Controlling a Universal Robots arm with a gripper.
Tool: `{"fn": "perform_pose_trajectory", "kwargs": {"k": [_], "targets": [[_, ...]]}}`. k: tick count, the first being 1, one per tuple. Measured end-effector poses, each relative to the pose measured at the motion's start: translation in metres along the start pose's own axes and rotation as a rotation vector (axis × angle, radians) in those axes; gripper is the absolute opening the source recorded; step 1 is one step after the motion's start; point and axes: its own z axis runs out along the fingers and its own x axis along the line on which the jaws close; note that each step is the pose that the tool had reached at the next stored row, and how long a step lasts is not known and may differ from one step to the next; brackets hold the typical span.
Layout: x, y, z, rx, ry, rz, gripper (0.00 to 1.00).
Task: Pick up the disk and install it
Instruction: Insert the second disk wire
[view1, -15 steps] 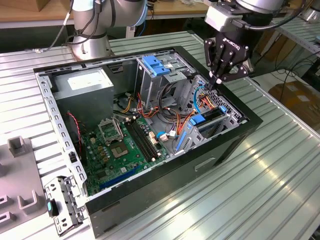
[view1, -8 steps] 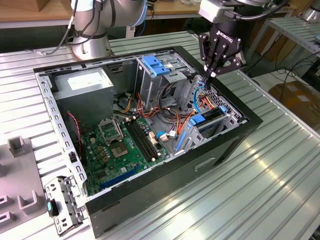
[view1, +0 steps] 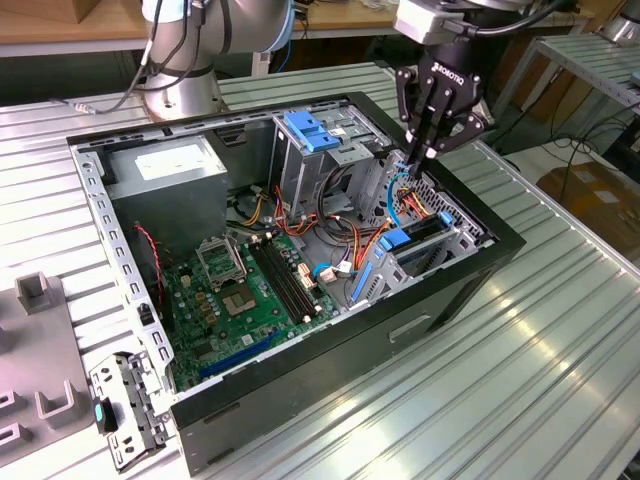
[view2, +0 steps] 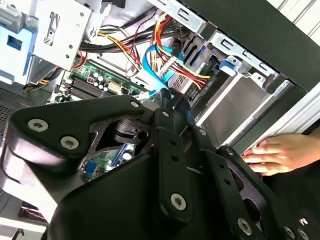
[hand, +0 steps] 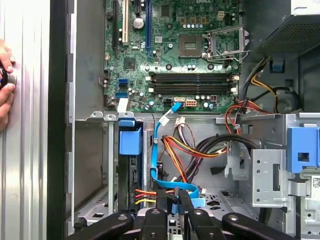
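My claw (view1: 430, 150) hangs over the open computer case (view1: 400, 330) on the tabletop (view1: 520, 400), above the drive cage (hand: 95, 165) at the exterior view's right. Its fingers are drawn narrow, tips close together, with no part of the disk between them. A blue ribbon cable (hand: 159, 150) runs just beneath the tips, and I cannot tell whether I am touching it. In the first wrist view, the disk (hand: 131, 175) stands on edge in the cage as a dark slab under a blue rail tab (hand: 130, 140), with red and yellow wires (hand: 145, 196) at its near end. It looks already seated in its bay. I judge it a dense, rigid block, heavy for its size, with smooth metal faces that would slip under a light pinch. It would take a knock or a twist badly. The blue plastic rails along its sides would flex, so the firm flat faces or the long edges look like the safer hold, away from the connector end. A person's hand (view2: 275, 155) rests on the tabletop just outside the case wall.
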Motion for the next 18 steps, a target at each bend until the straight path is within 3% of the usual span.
{"fn": "perform_pose_trajectory", "kwargs": {"k": [1,5,10,12,15,16,17,18], "targets": [[-0.0001,0.0000,0.0005,0.0000,0.0019,0.000,0.24],[-0.0011,-0.0004,0.0076,0.0000,0.0240,0.001,0.24],[-0.0022,-0.0008,0.0165,0.0001,0.0375,0.001,0.23],[-0.0026,-0.0009,0.0200,0.0001,0.0469,0.001,0.16],[-0.0030,-0.0010,0.0240,0.0001,0.0597,0.002,0.17],[-0.0031,-0.0011,0.0252,0.0002,0.0634,0.002,0.24],[-0.0032,-0.0011,0.0262,0.0002,0.0663,0.002,0.24],[-0.0034,-0.0011,0.0279,0.0002,0.0732,0.002,0.22]]}}
